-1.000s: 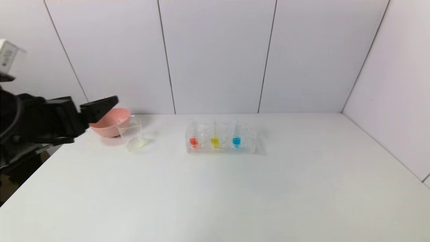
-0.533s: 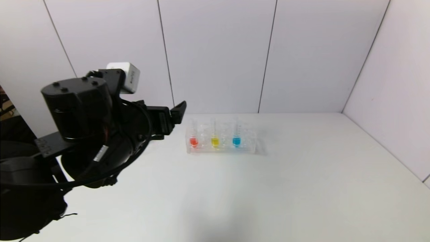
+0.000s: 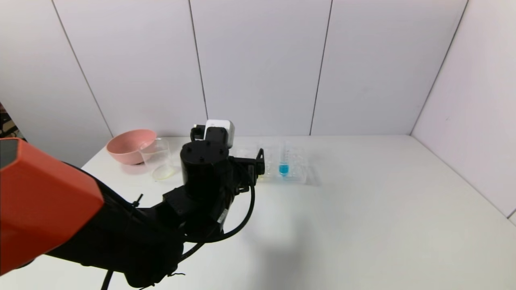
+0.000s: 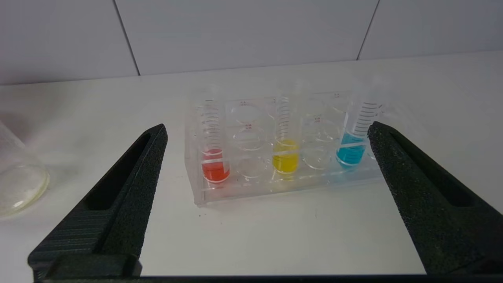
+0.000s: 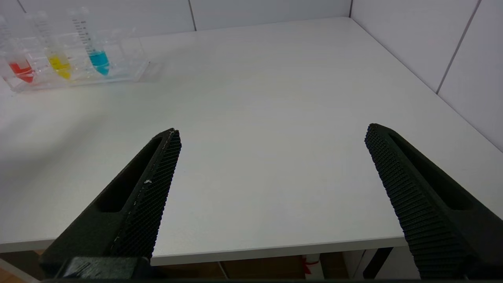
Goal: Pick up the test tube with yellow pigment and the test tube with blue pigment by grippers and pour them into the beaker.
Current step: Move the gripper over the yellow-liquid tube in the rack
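The head camera looks down across the white table (image 3: 363, 209) toward its back edge. The left wrist camera faces the clear tube rack (image 4: 283, 157), close; the right faces the empty table, with the rack in its upper-left corner.

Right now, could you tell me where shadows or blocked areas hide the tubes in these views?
Head view: the left arm hides the red and yellow tubes; only the blue tube shows. Left wrist view: all three tubes are clear in the rack.
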`<state>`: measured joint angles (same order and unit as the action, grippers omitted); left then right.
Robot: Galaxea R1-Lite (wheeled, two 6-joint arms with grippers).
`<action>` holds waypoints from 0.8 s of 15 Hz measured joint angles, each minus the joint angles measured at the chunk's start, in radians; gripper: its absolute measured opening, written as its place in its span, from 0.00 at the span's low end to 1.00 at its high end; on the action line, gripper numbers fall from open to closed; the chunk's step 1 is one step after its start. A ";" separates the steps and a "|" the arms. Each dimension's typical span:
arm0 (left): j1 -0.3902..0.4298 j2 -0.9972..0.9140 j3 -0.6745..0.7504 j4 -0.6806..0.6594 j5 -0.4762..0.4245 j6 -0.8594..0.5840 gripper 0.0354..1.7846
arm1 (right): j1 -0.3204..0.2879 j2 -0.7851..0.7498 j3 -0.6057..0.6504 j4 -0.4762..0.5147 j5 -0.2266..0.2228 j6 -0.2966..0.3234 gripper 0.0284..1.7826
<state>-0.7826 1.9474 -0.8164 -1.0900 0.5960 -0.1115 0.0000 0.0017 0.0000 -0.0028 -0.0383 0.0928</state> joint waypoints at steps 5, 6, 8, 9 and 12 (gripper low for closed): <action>-0.005 0.164 -0.095 -0.043 0.016 -0.004 1.00 | 0.000 0.000 0.000 0.000 0.000 0.000 0.96; -0.004 0.194 -0.121 -0.043 0.016 -0.010 1.00 | 0.000 0.000 0.000 0.000 0.000 0.000 0.96; 0.004 0.251 -0.181 -0.038 0.016 -0.018 1.00 | 0.000 0.000 0.000 0.000 0.000 0.000 0.96; 0.014 0.275 -0.211 -0.035 0.016 -0.019 1.00 | 0.000 0.000 0.000 0.000 0.000 0.000 0.96; 0.056 0.330 -0.290 -0.016 0.004 -0.020 1.00 | 0.000 0.000 0.000 0.000 0.000 0.000 0.96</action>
<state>-0.7268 2.2779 -1.1064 -1.1055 0.6004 -0.1317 0.0004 0.0017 0.0000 -0.0028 -0.0383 0.0928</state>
